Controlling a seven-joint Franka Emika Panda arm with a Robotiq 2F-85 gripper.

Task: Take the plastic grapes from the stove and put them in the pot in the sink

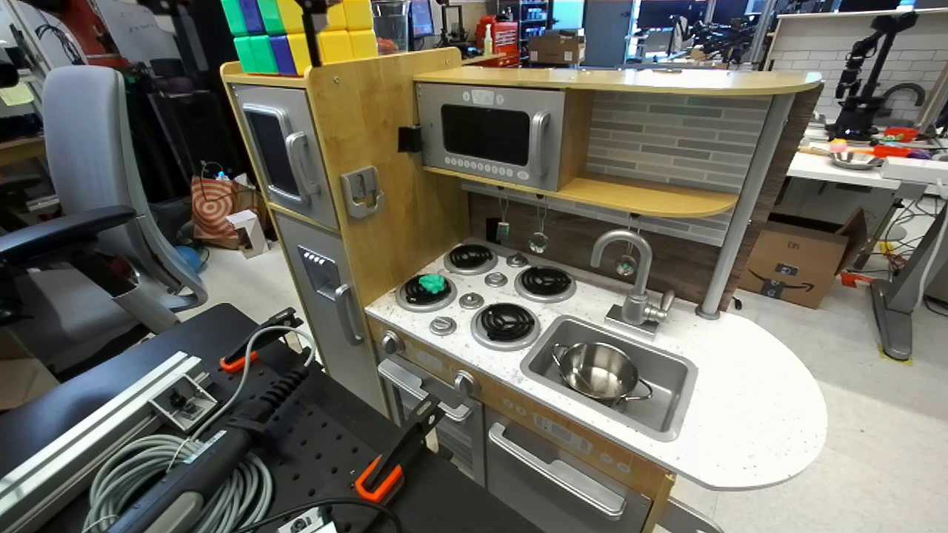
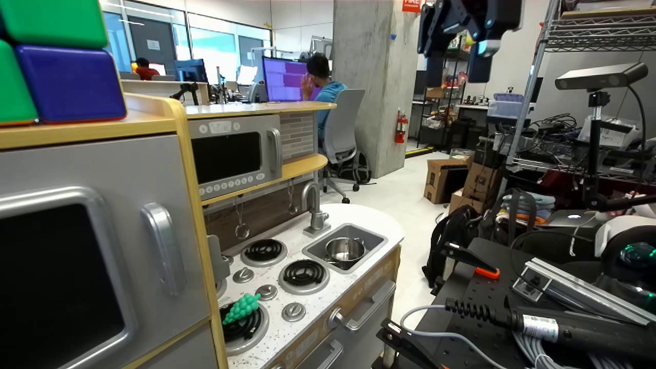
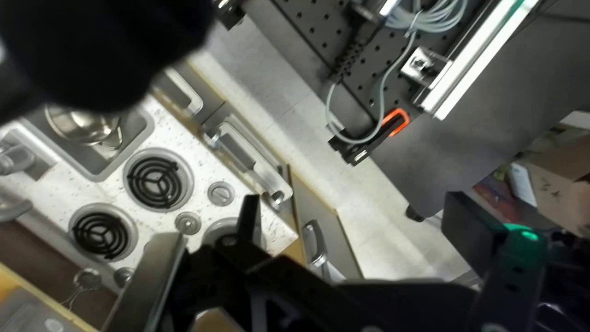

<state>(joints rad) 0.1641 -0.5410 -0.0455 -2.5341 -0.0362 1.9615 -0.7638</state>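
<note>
The green plastic grapes lie on a burner of the white toy stove, beside the tall cabinet. They also show in an exterior view. In the wrist view the grapes are hidden; a gripper finger covers part of that burner. The steel pot stands upright in the sink, and also shows in the wrist view. My gripper is high up, well away from the grapes. In the wrist view its fingers are wide apart with nothing between them.
The faucet rises behind the sink. The microwave and a wooden shelf overhang the stove's back. A tall cabinet with coloured cubes on top borders the stove. A black table with clamps and cable stands in front.
</note>
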